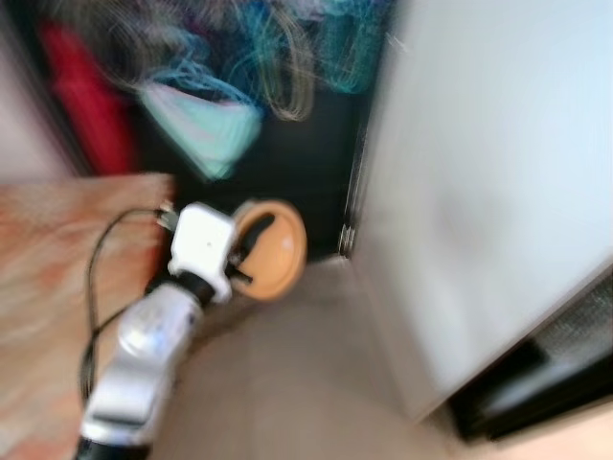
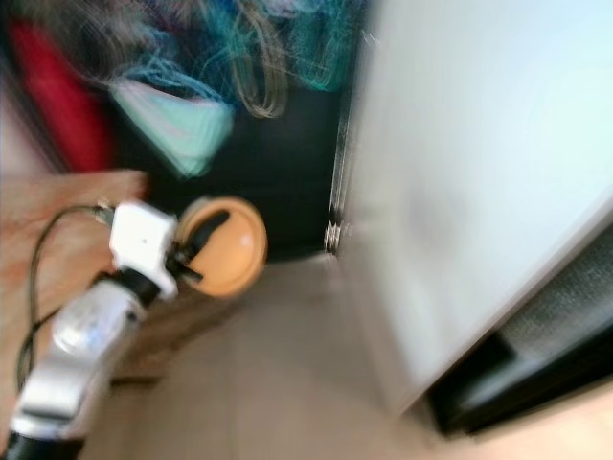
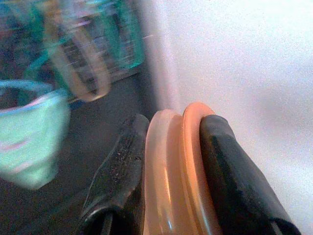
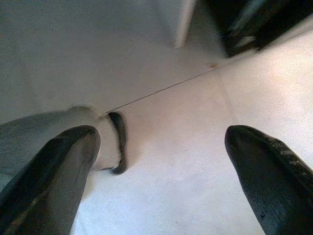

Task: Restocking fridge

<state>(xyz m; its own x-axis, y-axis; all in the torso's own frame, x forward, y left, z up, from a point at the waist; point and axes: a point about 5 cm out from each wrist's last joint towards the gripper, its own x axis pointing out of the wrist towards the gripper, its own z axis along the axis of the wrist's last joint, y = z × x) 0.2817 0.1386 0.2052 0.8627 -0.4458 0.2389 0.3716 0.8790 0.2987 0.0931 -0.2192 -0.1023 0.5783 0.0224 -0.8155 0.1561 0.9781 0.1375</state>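
My left gripper point(image 1: 257, 244) is raised in front of me and shut on an orange round lidded container point(image 1: 275, 251), held on edge. In the left wrist view its two black fingers point(image 3: 120, 169) clamp the container's point(image 3: 173, 171) stacked orange rims from both sides. The white fridge point(image 1: 479, 192) stands just right of the container, its flat white side facing me. My right gripper point(image 4: 161, 171) hangs low with its black fingers wide apart, nothing between them, pointing at the pale floor. All head views are blurred by motion.
A wooden surface point(image 1: 48, 278) lies at my left. Behind it hang a mint-green garment, clothes hangers and something red point(image 1: 86, 96) against a dark gap. A black-framed grey panel stands beyond the fridge's right edge. Beige floor point(image 1: 306, 383) stretches ahead.
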